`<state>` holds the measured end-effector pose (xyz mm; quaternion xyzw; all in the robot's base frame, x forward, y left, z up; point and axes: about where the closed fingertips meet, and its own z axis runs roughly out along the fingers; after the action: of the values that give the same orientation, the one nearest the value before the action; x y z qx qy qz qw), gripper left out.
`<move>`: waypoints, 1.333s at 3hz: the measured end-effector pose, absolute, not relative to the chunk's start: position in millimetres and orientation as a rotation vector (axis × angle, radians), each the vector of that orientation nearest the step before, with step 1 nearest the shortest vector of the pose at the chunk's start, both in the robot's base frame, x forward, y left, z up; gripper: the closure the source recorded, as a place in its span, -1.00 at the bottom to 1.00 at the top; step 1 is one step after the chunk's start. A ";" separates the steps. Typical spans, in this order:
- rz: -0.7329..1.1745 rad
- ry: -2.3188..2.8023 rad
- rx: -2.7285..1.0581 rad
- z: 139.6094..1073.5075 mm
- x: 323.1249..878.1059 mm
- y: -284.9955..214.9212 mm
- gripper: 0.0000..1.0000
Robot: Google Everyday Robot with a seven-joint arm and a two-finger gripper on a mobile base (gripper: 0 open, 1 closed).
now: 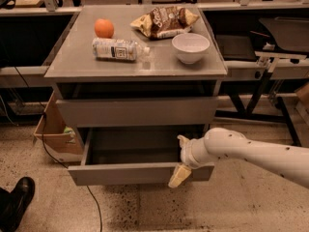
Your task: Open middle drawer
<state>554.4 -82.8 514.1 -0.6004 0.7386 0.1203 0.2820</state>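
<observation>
The middle drawer (pixel 120 174) is pulled out from the grey cabinet, and its grey box interior (pixel 133 146) shows. My gripper (pixel 179 158) is at the right end of the drawer's front. One cream fingertip (pixel 182 140) is over the drawer's inside, and the other hangs down in front of the front panel. The fingers stand apart across the front's top edge. A taller, wider grey drawer front (pixel 137 111) sits above, nearly flush.
On the cabinet top (pixel 72 62) are an orange (pixel 104 28), a lying plastic bottle (pixel 118 49), a chip bag (pixel 164 21) and a white bowl (pixel 190 47). A cardboard box (pixel 55 134) stands left of the cabinet. A black shoe (pixel 14 202) is on the floor.
</observation>
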 end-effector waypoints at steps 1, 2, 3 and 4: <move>0.287 1.981 -1.594 529.8 560.8 -87.3 -1.00; 0.287 1.976 -1.575 532.5 568.3 -89.0 -0.62; 0.312 1.969 -1.543 525.0 586.8 -86.7 -0.15; 0.337 1.966 -1.501 516.2 611.0 -84.8 0.30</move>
<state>611.0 -84.8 516.2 -0.5704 0.7468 0.1282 0.3170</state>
